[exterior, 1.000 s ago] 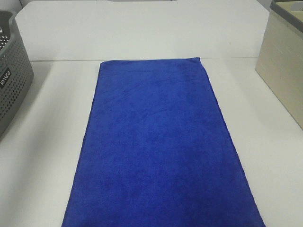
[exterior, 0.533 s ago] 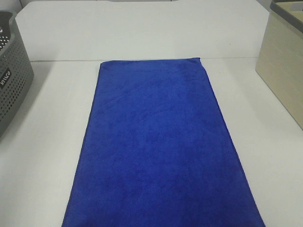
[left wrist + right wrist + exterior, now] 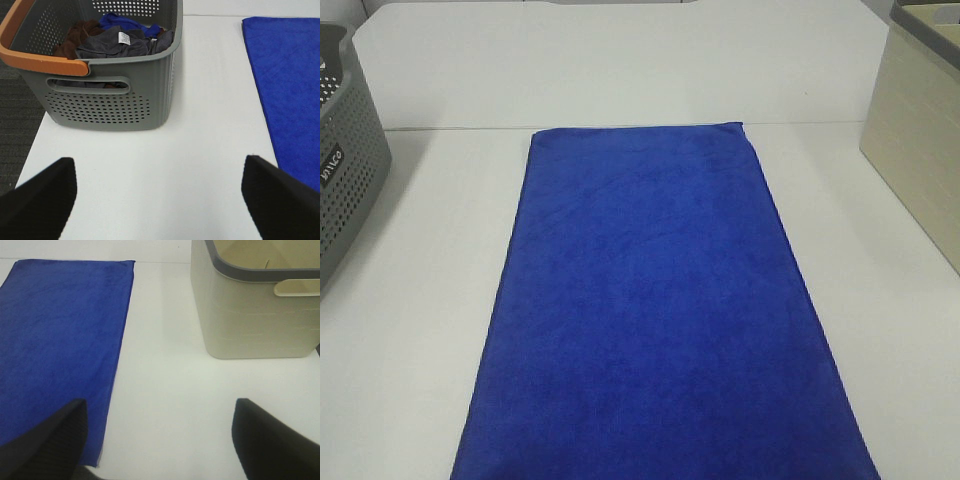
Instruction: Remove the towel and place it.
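While both grippers are hovering wide open and empty, the towel (image 3: pixel 660 310) is lying flat mid-table (image 3: pixel 880 300), between grey basket (image 3: pixel 107 95) and beige bin (image 3: pixel 250 305). Likely light, limp, plush; pinching corners or hem looks best, left gripper (image 3: pixel 160 200), right gripper (image 3: pixel 160 440).

A white worktop (image 3: pixel 410 300) carries two containers. At the left edge stands a grey perforated basket (image 3: pixel 115 100) with an orange handle (image 3: pixel 30 50), holding crumpled clothes (image 3: pixel 110 40) in brown, grey and blue. At the right edge stands a beige bin (image 3: pixel 250 315) with a grey rim.
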You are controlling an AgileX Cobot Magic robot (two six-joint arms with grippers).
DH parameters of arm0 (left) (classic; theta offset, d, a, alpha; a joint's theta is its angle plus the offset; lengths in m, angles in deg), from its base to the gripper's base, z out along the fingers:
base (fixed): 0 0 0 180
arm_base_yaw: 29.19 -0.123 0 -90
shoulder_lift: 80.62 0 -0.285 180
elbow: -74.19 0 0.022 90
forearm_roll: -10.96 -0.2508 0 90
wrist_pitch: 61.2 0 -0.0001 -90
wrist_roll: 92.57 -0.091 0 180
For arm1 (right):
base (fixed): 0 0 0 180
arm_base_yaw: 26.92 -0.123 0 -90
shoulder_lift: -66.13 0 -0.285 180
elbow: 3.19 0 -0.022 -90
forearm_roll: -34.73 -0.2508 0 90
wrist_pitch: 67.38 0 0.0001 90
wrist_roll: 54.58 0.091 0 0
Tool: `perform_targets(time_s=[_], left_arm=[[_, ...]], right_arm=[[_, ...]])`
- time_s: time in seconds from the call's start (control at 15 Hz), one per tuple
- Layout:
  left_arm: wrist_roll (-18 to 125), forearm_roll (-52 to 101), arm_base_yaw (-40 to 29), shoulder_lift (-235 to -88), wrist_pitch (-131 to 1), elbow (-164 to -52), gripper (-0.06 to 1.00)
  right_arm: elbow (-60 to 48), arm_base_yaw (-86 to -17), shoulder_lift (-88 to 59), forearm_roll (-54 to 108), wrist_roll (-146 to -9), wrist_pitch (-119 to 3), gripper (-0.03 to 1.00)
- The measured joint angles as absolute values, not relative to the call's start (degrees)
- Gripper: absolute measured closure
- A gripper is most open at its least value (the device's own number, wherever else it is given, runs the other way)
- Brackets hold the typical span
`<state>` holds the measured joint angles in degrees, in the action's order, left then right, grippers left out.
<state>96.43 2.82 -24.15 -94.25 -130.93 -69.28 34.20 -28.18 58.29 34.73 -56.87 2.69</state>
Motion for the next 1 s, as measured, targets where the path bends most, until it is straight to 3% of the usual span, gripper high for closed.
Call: perform_targets(time_s=[0.47, 1.0], left_arm=[[93.28, 7.24, -24.15, -88.12, -125.03, -58.90, 0.10], [90.12, 10.96, -24.15, -88.12, -123.42, -58.45, 0.10]], right_arm=[[45.38, -28.18, 58.63, 30.72, -61.74, 2.46, 0.21], [47.90, -28.18, 58.63, 29.92, -62.09, -3.38, 0.21]])
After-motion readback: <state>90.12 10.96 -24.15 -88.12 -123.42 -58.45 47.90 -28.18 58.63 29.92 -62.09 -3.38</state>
